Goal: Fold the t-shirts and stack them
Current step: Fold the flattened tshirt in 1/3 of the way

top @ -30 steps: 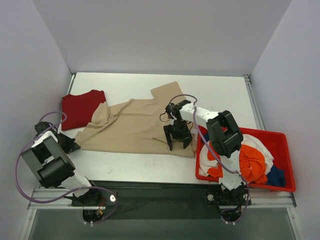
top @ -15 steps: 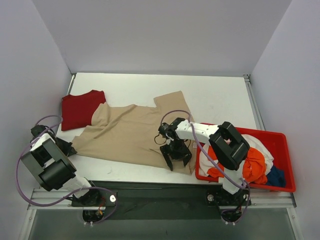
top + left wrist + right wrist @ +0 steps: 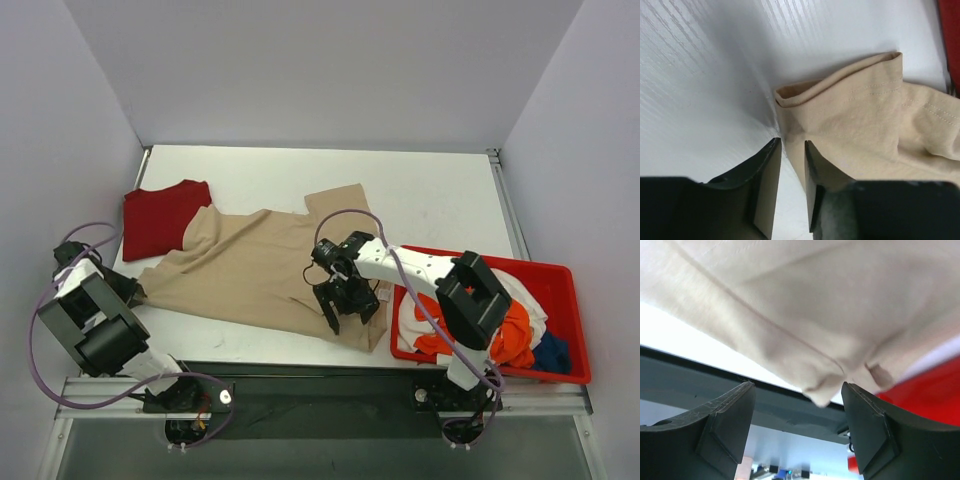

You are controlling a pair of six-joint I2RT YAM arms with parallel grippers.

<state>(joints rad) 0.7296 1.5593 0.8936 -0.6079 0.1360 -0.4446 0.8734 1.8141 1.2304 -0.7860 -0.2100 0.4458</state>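
The large beige t-shirt lies spread over the middle of the table. The dark red t-shirt lies at the back left, partly under the beige one. My left gripper is at the beige shirt's near left corner. In the left wrist view the gripper stands nearly closed with the beige hem lying free below the opening fingers. My right gripper is wide open over the shirt's near right corner. In the right wrist view that corner lies between the spread jaws of the gripper, ungripped.
A red plastic bin at the near right holds orange, white and blue t-shirts. The table's near edge and a dark rail lie just below the right gripper. Side walls close in on the left and right.
My right gripper has moved toward the near edge, staying open. The beige shirt has slid nearer and leftward. The left gripper has drawn slightly left with its corner.
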